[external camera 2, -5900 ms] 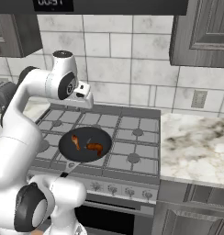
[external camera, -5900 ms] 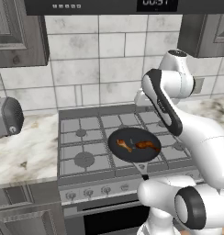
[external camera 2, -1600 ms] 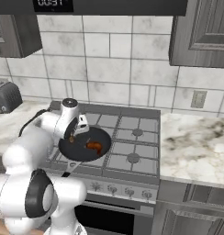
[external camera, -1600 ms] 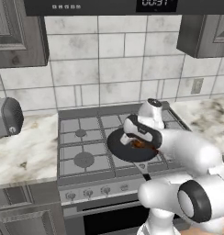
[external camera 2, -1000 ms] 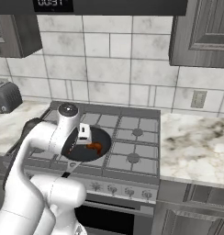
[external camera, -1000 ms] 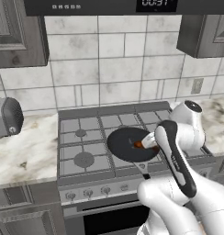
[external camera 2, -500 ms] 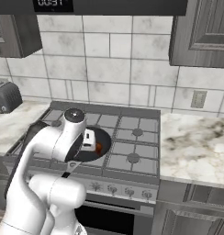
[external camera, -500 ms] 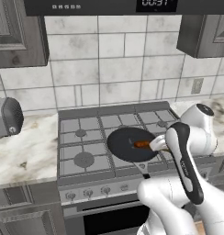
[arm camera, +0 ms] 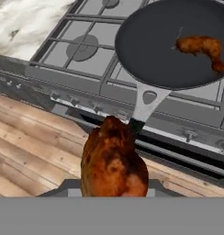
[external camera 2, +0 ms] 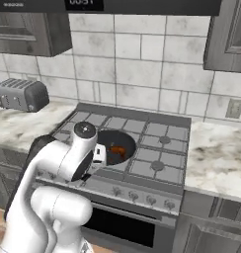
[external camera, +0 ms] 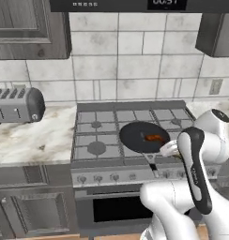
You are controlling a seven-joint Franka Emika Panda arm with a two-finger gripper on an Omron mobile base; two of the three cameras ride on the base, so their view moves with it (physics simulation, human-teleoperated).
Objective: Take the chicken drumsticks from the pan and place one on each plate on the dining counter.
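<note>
One glossy orange-brown chicken drumstick (arm camera: 114, 163) stands thick end up right in front of the hand camera, and my gripper (external camera: 169, 150) is shut on it, its fingertips hidden behind the meat. It hangs in front of the stove's edge, over the wooden floor. The black pan (arm camera: 150, 41) sits on the stove with its handle (arm camera: 146, 103) pointing toward me. A second drumstick (arm camera: 198, 47) lies in the pan's right part. The pan (external camera: 137, 136) and that drumstick (external camera: 154, 138) also show from the left, and the pan (external camera 2: 112, 143) from the right.
The gas stove (external camera: 97, 126) has grates around the pan and knobs along its front. A steel toaster (external camera: 15, 104) stands on the marble counter (external camera: 32, 140) to the left. More marble counter (external camera 2: 216, 163) lies to the right. Wooden floor (arm camera: 31, 147) runs below the oven front.
One drumstick has left the pan in my gripper, and the hand has drawn back from over the pan to the stove's front edge. The base views have shifted slightly.
</note>
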